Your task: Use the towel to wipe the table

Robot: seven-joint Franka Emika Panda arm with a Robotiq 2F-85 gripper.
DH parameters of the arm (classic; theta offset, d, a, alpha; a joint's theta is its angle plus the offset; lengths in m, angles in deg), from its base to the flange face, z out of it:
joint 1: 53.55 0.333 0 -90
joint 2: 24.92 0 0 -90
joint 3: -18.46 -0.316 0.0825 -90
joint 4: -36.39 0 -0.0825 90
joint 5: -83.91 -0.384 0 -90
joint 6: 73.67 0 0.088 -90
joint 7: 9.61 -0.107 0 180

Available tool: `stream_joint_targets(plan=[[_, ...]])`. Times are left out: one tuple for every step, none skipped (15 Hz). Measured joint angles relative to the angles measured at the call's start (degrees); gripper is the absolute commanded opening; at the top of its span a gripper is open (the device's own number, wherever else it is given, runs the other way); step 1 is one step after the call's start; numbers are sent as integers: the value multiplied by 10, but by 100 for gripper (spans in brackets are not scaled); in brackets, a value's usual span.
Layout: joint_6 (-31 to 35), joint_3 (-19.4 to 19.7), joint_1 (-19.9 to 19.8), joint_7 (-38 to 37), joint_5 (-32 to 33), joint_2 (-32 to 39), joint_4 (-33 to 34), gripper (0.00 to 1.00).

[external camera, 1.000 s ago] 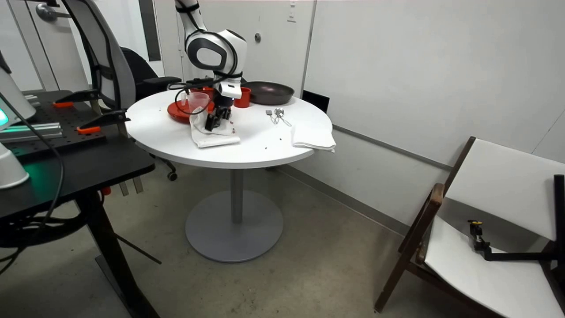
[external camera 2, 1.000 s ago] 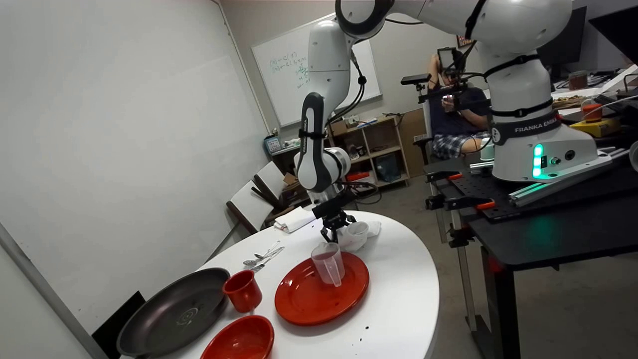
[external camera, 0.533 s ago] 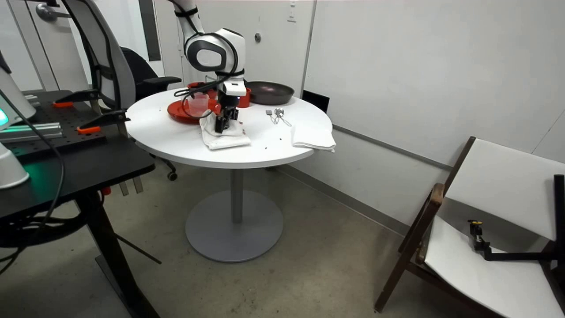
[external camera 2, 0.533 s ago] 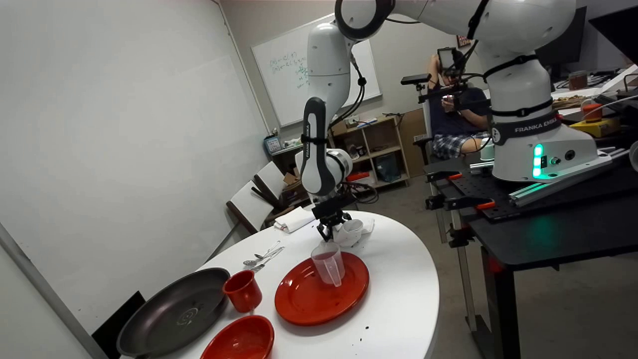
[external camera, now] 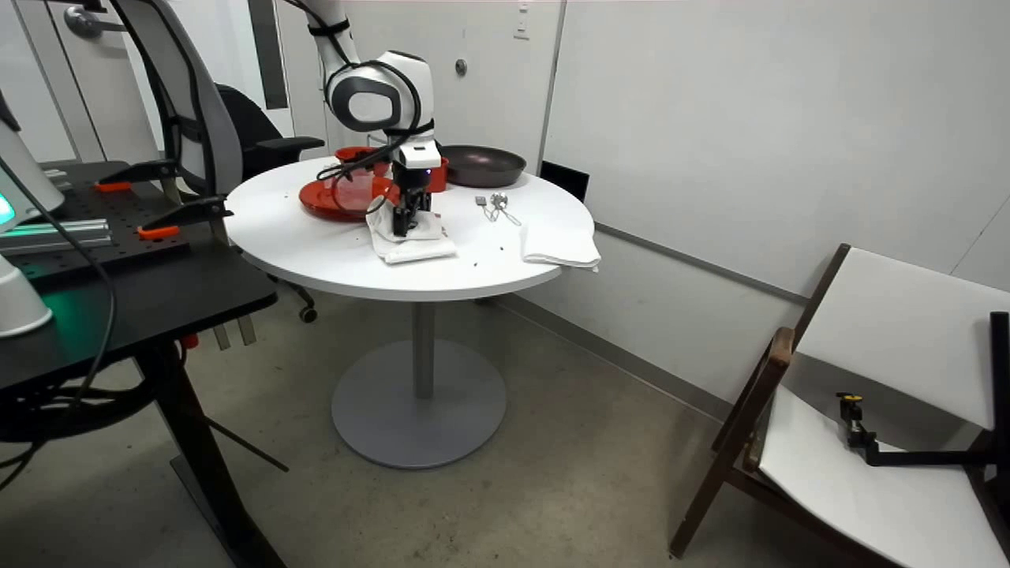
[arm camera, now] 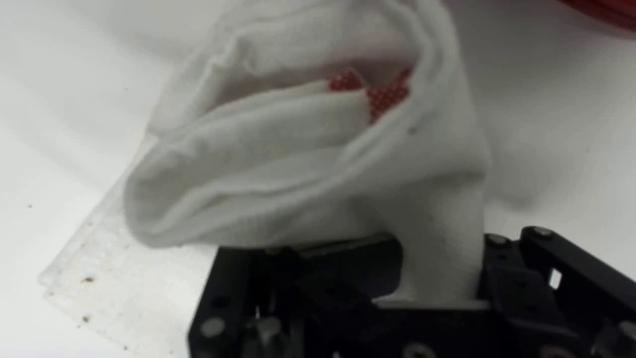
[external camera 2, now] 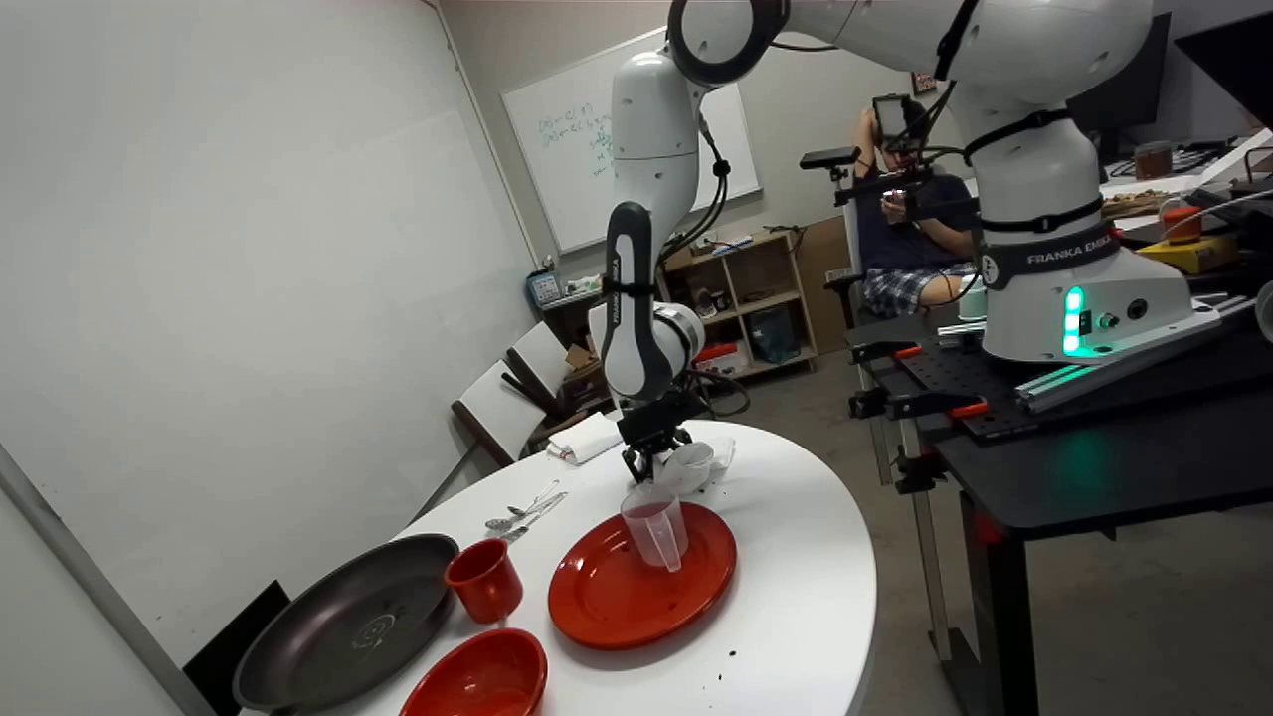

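Observation:
The whitish-grey towel (external camera: 418, 251) lies bunched on the round white table (external camera: 505, 272), its lower layer spread on the top. My gripper (external camera: 406, 227) points down into it. In the wrist view, a raised fold of the towel (arm camera: 437, 144) runs between the black fingers (arm camera: 367, 268), and the gripper (arm camera: 439, 263) is shut on it. Red dotted trim shows inside the loop. Dark specks dot the flat part of the cloth at lower left. In an exterior view the towel (external camera 2: 686, 465) rises beside the gripper (external camera 2: 641, 465), just behind the clear cup.
A red plate (external camera 2: 607, 607) bearing a clear measuring cup (external camera 2: 654, 527) sits close to the gripper. Around it stand a red mug (external camera 2: 484, 582), a red bowl (external camera 2: 482, 681) and a dark pan (external camera 2: 348, 626). Metal utensils (external camera: 499, 207) and a larger white cloth (external camera: 560, 246) lie farther along. Dark crumbs (external camera: 475, 264) dot the tabletop.
Still gripped, the towel has slid along the tabletop with the gripper, toward the larger white cloth. Most of that shift came in the earlier half second. The dishes have not moved.

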Motion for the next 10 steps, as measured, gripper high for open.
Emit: stream_joint_targets(plan=[[0, 2, 2, -4, 0, 1, 1, 0], [-2, 5, 4, -10, 0, 2, 1, 0], [-5, 7, 5, -16, 0, 2, 1, 0], [-11, 9, 6, -22, 0, 3, 1, 0], [-22, 13, 7, -29, 0, 3, 1, 0], [-41, 21, 11, -38, 0, 2, 0, 0], [-64, 32, 17, -49, 1, 2, 0, 0], [-89, 43, 23, -61, 2, 1, -1, 0], [-111, 51, 27, -70, 3, 0, -1, 0], [-132, 57, 29, -79, 6, -1, -1, 0]])
